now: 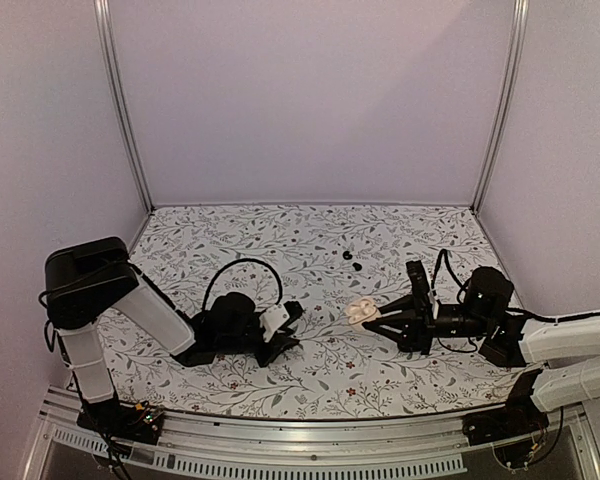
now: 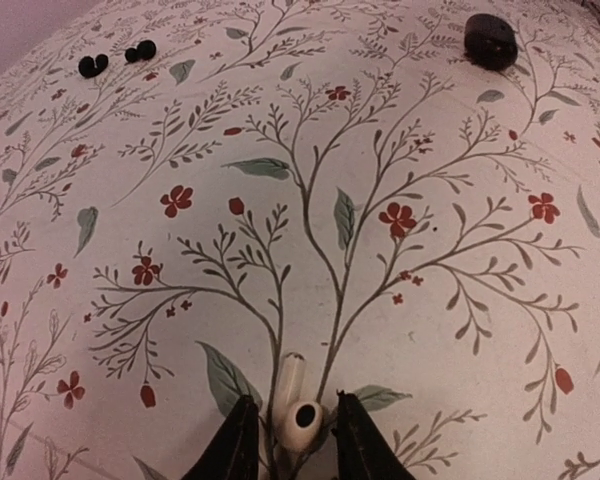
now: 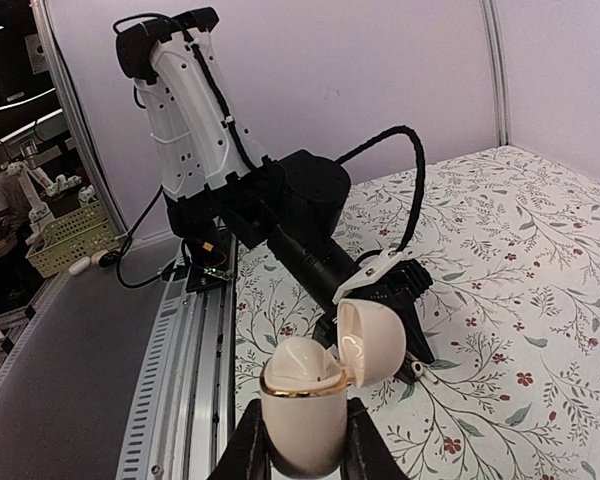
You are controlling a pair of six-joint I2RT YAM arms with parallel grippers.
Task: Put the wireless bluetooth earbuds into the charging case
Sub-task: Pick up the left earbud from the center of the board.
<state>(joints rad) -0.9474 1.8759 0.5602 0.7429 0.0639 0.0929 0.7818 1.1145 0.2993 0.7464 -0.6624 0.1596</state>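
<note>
A cream stemmed earbud lies on the floral table. My left gripper is low over it and open, one finger on each side with a thin gap to each. The left gripper sits left of centre in the top view. My right gripper is shut on a cream charging case, held above the table with its lid flipped open; a cream bud sits inside. In the top view the charging case hangs right of centre. Two tiny black earbuds lie farther back.
A black oval case rests on the table far ahead of the left gripper. An aluminium rail runs along the near edge. White walls with metal posts close the back and sides.
</note>
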